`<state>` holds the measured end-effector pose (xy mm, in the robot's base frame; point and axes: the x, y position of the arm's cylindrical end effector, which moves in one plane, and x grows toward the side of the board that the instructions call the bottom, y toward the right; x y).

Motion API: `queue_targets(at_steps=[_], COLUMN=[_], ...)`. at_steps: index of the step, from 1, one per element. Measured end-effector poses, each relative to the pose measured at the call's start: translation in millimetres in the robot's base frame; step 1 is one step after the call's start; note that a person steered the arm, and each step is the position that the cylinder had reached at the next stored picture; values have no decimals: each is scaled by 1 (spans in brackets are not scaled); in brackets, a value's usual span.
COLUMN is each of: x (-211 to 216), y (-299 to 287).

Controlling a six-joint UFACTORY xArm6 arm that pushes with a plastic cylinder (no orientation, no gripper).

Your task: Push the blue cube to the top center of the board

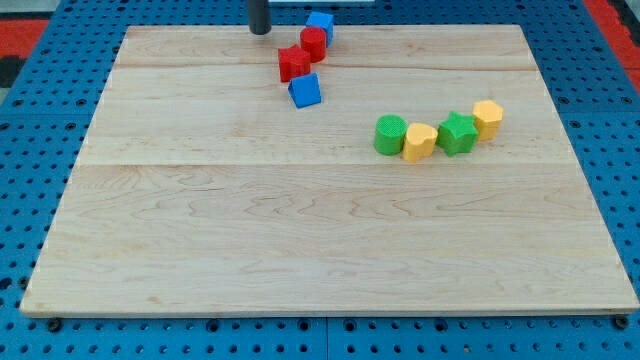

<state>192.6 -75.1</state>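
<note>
A blue cube [305, 90] sits on the wooden board [300, 230] near the view's top centre, just below a red star-shaped block [293, 63]. A red cylinder [313, 43] touches the red star's upper right. A second blue block [321, 24] lies at the board's top edge beside the red cylinder. My tip [260, 31] is at the top edge, left of the red blocks and up-left of the blue cube, apart from all of them.
At the view's right of centre, a row of blocks runs up to the right: a green cylinder [390, 134], a yellow heart-like block [419, 141], a green star [457, 133] and a yellow hexagonal block [487, 117]. Blue pegboard [40, 90] surrounds the board.
</note>
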Motion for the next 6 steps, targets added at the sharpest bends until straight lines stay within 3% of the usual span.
queue_targets(at_steps=[1,2,3,4,5,6], x=[0,35,75,40,1,0], y=[80,65,108,230,201,174])
